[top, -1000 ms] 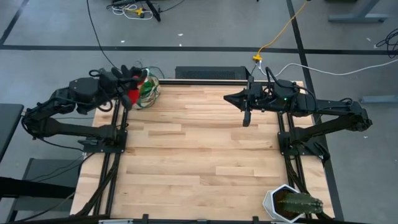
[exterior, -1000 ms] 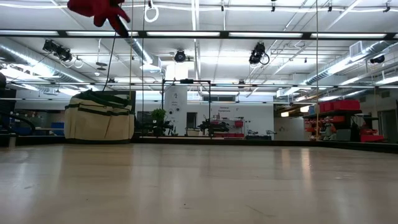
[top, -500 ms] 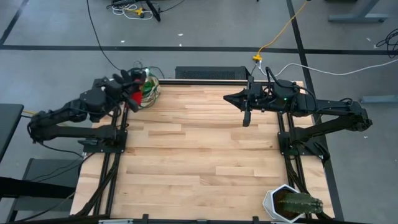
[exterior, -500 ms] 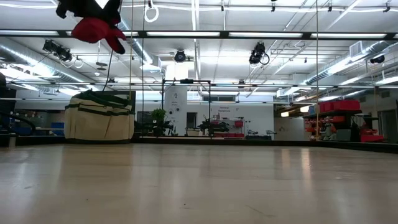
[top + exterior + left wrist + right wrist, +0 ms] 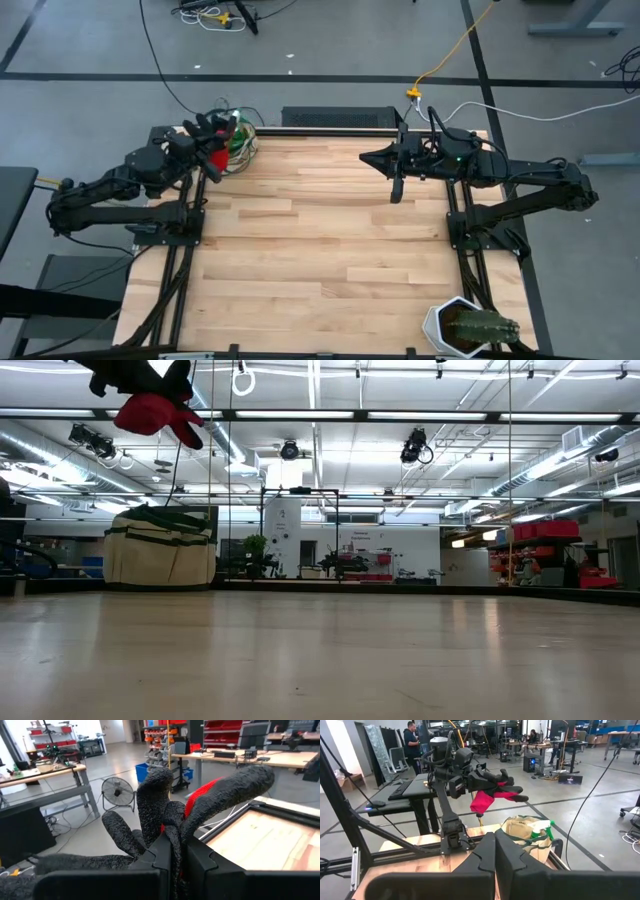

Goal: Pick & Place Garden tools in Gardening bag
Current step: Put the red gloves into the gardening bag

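Note:
The red-and-black glove [image 5: 214, 157] hangs in the air at the table's far left corner, with my left gripper [image 5: 207, 140] shut on it. It shows high up in the low view [image 5: 152, 412] and in the right wrist view [image 5: 490, 797]. Just beside it the beige gardening bag [image 5: 243, 145] with green trim stands on the table [image 5: 160, 547]. A green spray bottle [image 5: 542, 826] sticks out of its top. My right gripper [image 5: 368, 157] waits shut, level, above the far middle of the table. My left gripper pinches the glove's black textured part [image 5: 172, 827] between its two fingers, about where the glove's fingers start. The gripper comes in level from the table's left. The black glove fingers [image 5: 225, 790] fan out past the fingertips, the red part [image 5: 482, 802] hangs below, clear of the table.
A white pot with a green cactus [image 5: 470, 328] stands at the near right corner. A dark box [image 5: 335, 117] lies along the far edge. The wooden tabletop [image 5: 320, 240] is bare between the arms. A person [image 5: 412, 737] stands in the room behind.
My left gripper has come down with the glove beside the bag, staying shut on it. The glove, cut off by the low view's top edge a second ago, now hangs lower but still partly cut off above the bag. My right arm has kept still.

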Controlling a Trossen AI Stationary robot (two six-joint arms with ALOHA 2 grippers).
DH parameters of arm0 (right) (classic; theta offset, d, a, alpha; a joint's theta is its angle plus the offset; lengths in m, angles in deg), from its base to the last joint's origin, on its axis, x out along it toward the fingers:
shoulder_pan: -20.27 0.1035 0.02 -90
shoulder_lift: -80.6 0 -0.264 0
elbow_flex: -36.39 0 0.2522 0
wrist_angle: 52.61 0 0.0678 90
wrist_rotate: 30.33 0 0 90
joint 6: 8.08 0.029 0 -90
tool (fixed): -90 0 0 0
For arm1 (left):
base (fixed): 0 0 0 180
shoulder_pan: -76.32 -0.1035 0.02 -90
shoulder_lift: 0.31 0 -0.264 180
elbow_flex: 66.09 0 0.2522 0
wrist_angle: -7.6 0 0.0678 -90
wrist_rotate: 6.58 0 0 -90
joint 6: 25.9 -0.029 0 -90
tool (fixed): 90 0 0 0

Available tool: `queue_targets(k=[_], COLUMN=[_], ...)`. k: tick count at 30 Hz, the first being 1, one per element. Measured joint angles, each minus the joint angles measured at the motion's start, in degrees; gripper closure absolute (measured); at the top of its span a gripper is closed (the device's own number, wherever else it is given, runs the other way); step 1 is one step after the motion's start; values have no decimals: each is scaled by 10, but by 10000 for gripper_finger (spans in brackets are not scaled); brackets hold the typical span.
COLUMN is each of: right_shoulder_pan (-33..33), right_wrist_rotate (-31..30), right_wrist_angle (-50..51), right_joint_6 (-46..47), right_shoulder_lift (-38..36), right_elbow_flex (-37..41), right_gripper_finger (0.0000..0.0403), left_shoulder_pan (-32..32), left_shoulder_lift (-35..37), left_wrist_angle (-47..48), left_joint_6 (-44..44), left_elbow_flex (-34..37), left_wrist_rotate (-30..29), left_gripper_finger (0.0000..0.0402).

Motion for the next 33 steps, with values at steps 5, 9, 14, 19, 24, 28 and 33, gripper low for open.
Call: queue_targets(k=[5, 9, 14, 19, 24, 28, 33], right_shoulder_pan=[0, 0, 0, 0, 0, 0, 0], right_wrist_rotate=[0, 0, 0, 0, 0, 0, 0], right_wrist_angle=[-3, -4, -4, -4, -4, -4, -4], right_joint_6=[0, 7, 15, 15, 15, 15, 15], right_shoulder_lift=[0, 0, 0, 0, 0, 0, 0], right_elbow_flex=[0, 0, 0, 0, 0, 0, 0], right_gripper_finger=[401, 401, 401, 401, 401, 401, 401], left_shoulder_pan=[-53, -102, -164, -222, -279, -321, -373], left_shoulder_lift=[-5, -13, -27, -41, -63, -83, -108], left_wrist_angle=[-9, -9, -18, -36, -47, -67, -83], left_joint_6=[-5, -11, -17, -18, -29, -33, -39], left_elbow_flex=[0, 0, 0, 0, 0, 0, 0], left_wrist_rotate=[55, 103, 160, 221, 277, 316, 358], left_gripper_finger=[372, 372, 372, 372, 372, 372, 372])
